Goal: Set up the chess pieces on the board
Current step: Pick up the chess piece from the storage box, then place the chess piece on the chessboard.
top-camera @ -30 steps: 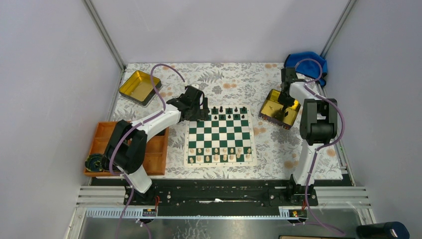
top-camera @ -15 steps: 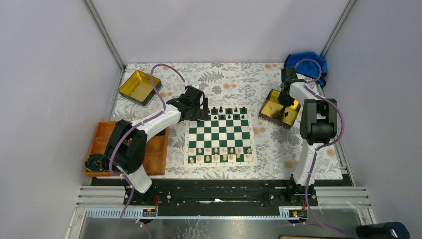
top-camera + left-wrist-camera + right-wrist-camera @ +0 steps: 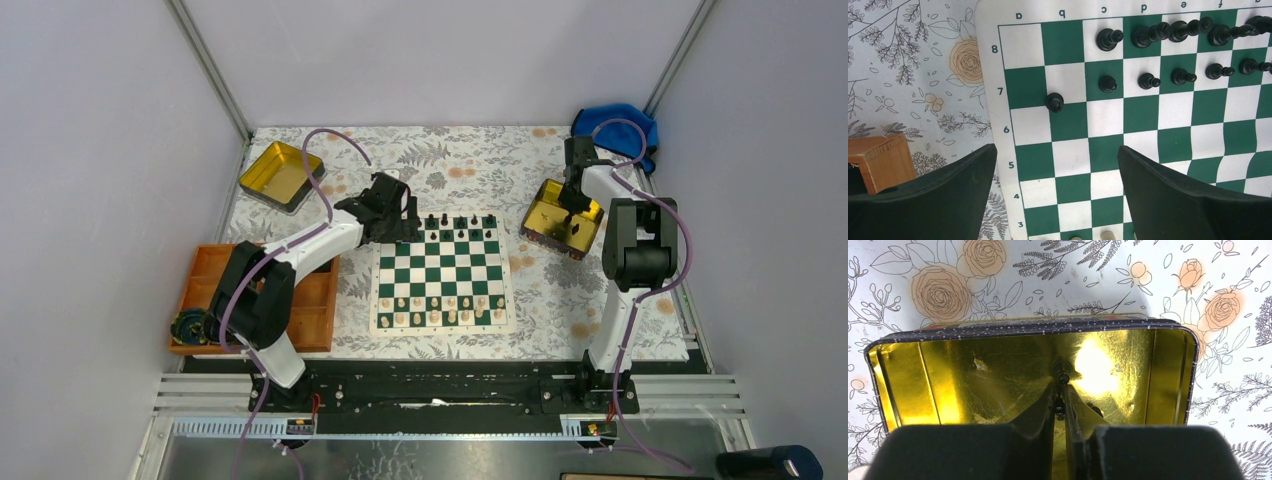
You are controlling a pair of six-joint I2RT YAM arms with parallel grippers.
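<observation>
The green and white board (image 3: 443, 276) lies mid-table. Black pieces stand along its far two rows; in the left wrist view several pawns (image 3: 1148, 80) fill rank 7 and one black pawn (image 3: 1054, 102) stands at the b7/b6 line. My left gripper (image 3: 1055, 165) is open and empty above the board's left side (image 3: 392, 218). My right gripper (image 3: 1062, 385) is inside the gold tin (image 3: 908, 385), shut on a small black chess piece (image 3: 1063, 372). Another dark piece (image 3: 1094, 410) lies in the tin beside the right finger.
A second gold tin (image 3: 277, 175) sits at the far left. An orange compartment tray (image 3: 205, 290) lies left of the board. Cream pieces (image 3: 440, 305) line the board's near rows. A blue cloth (image 3: 620, 128) is at the far right corner.
</observation>
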